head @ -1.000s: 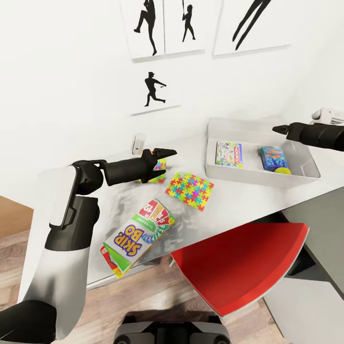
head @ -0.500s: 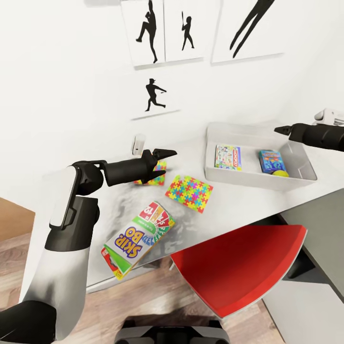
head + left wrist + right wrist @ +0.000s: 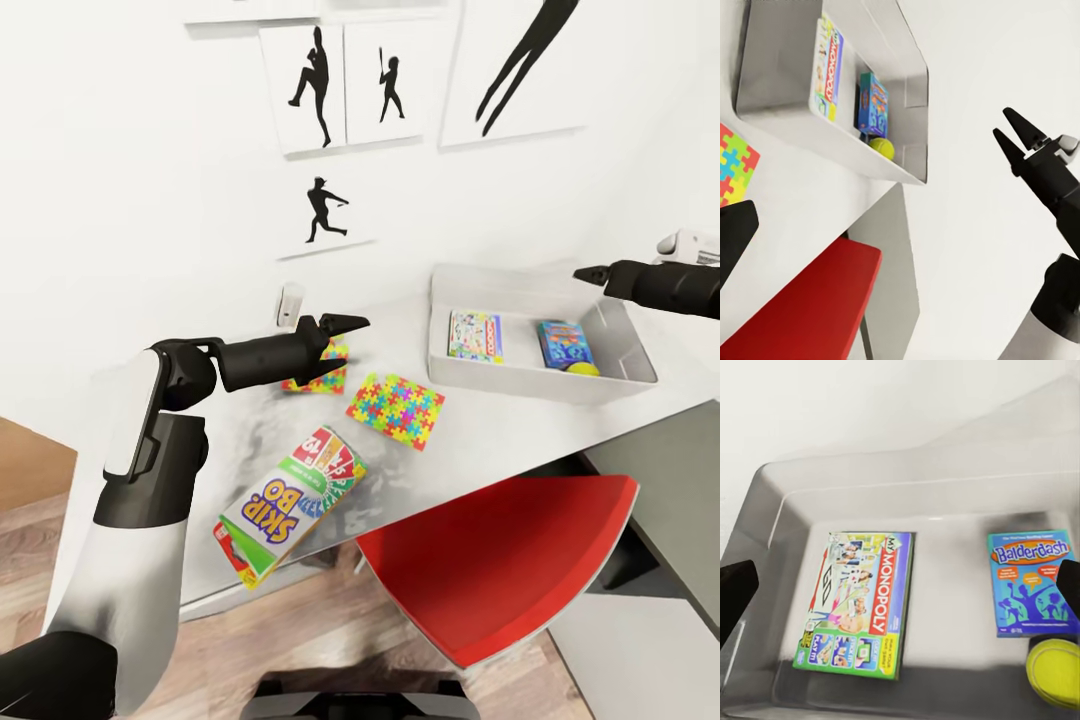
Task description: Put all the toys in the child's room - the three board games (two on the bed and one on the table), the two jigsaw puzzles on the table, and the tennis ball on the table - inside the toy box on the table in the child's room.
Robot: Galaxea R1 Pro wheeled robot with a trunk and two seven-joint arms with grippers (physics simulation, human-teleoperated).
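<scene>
Where the worktop [image 3: 480,440] comes closest to us, our Skip-Bo box [image 3: 290,503] lies flat, partly sticking out over the near edge. We can read "SKIP BO" on it, upside down from our head view. Its long side slants from the near left up to the far right.

Next to it stands a red chair [image 3: 510,560], pushed partly under the worktop.

A bit farther back, one jigsaw puzzle [image 3: 396,411] lies flat, turned like a diamond. The other puzzle [image 3: 325,373] lies just behind it, half hidden by our left pincer [image 3: 345,338]. That pincer hangs above it with its fingers spread, pinching nothing.

Farther right sits the toy box [image 3: 530,375]. Inside it lies the Monopoly box [image 3: 862,604], and we can read "MONOPOLY" running along its long side. Beside it, well apart, lies the blue box marked "Balderdash" [image 3: 1033,582]. The yellow ball [image 3: 1055,673] touches that blue box at its corner.

Our right pincer [image 3: 588,273] hangs over the toy box's far right side. Its fingers are spread a little and hold nothing.

On the far wall hang black athlete posters [image 3: 320,85].
</scene>
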